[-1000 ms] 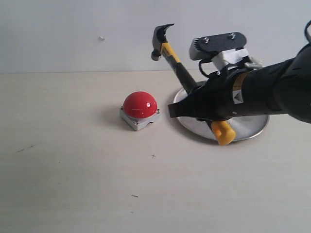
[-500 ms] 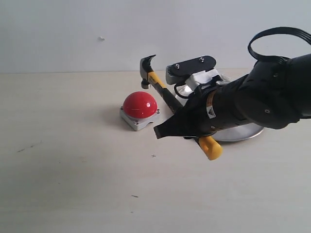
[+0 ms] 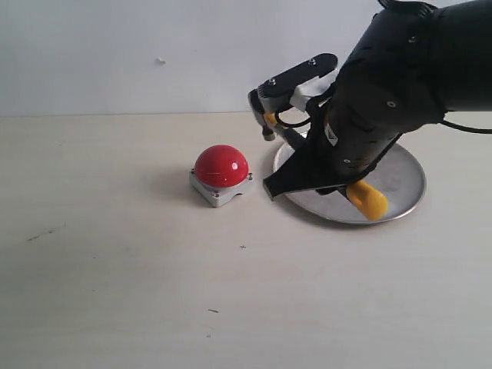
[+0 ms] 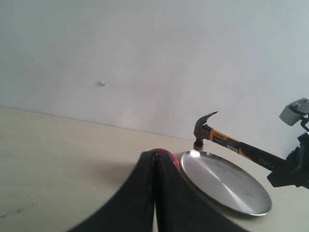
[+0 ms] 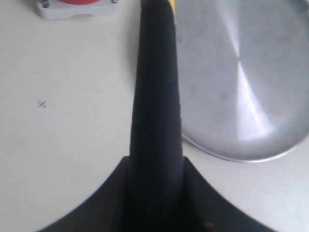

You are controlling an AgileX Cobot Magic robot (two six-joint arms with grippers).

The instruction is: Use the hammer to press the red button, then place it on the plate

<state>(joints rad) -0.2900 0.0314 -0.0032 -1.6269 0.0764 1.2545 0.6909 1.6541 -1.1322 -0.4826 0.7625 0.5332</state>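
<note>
The red button [image 3: 221, 164] sits on its grey base left of the silver plate [image 3: 406, 178]. My right gripper [image 3: 286, 183] is shut on the hammer's black handle [image 5: 155, 92] over the plate's left side. In the exterior view the arm hides most of the hammer [image 3: 367, 200]; its yellow end cap hangs over the plate and its head pokes out near the plate's far left rim, right of the button. The left wrist view shows the hammer [image 4: 207, 131] head just beyond the plate [image 4: 227, 183]. My left gripper [image 4: 154, 166] is shut on nothing, with the button [image 4: 170, 158] peeking behind its tips.
A pale tabletop runs to a white wall behind. The right arm's bulk [image 3: 400, 84] looms over the plate. Small dark specks [image 3: 243, 247] mark the table in front of the button. The left arm is out of the exterior view.
The hammer swung down from upright towards the button, then drew back to the right. Its head is now lower and beside the plate's rim, and the right arm now tilts more steeply over the plate.
</note>
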